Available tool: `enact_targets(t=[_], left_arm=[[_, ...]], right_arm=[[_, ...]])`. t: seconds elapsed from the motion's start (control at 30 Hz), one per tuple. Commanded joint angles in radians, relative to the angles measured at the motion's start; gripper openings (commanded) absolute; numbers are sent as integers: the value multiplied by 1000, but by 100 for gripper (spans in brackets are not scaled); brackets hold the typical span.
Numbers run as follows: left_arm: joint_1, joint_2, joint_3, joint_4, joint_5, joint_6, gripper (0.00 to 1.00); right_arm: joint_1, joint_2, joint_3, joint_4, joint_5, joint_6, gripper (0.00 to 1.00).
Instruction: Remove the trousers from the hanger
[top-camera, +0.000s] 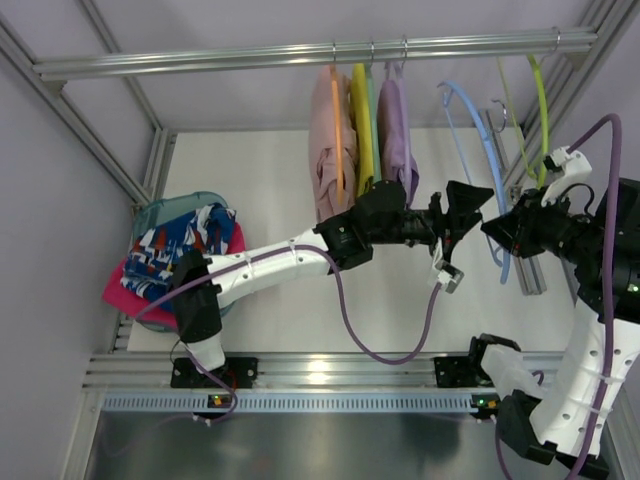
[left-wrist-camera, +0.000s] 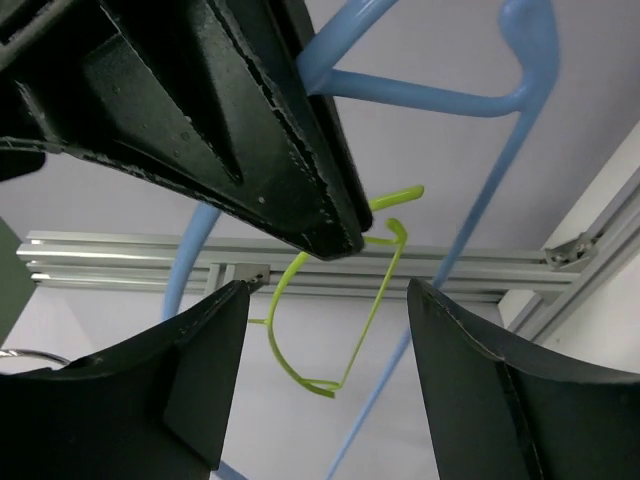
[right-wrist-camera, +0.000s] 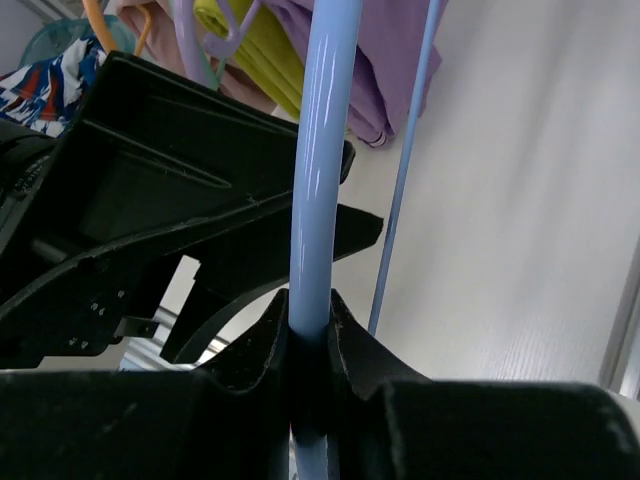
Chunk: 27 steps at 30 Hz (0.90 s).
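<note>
The trousers (top-camera: 185, 245), dark blue with a white and red print, lie bunched in the basket at the far left, off the hanger; a corner of them (right-wrist-camera: 45, 80) shows in the right wrist view. The bare light-blue hanger (top-camera: 470, 115) hangs tilted under the rail. My right gripper (top-camera: 497, 228) is shut on its thick arm (right-wrist-camera: 318, 150), the fingers (right-wrist-camera: 308, 310) pinching it from both sides. My left gripper (top-camera: 472, 205) reaches in beside it, open (left-wrist-camera: 328, 290). The hanger's blue bar (left-wrist-camera: 480, 210) crosses the gap between its fingers without touching either.
Pink, yellow and lilac garments (top-camera: 360, 140) hang from the metal rail (top-camera: 300, 55). A yellow-green hanger hangs at the rail's right end. A teal basket (top-camera: 165, 212) with a magenta garment (top-camera: 120, 290) sits at the left. Aluminium frame posts flank the white table (top-camera: 250, 190).
</note>
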Motion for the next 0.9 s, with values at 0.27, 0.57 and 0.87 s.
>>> enact_targets(t=[0.27,0.57,0.87], left_arm=[[-13,-108,-112,260,-97,99,66],[-13,-220,-295,315,-108,108,65],[-11,-99,-148,338,-60,147,67]], right_arm=[[49,-88,-143,-42,13,45,0],[49,-59,-152,-77,-39,24,0],[47,-88,-172,-97,-40,25,0]])
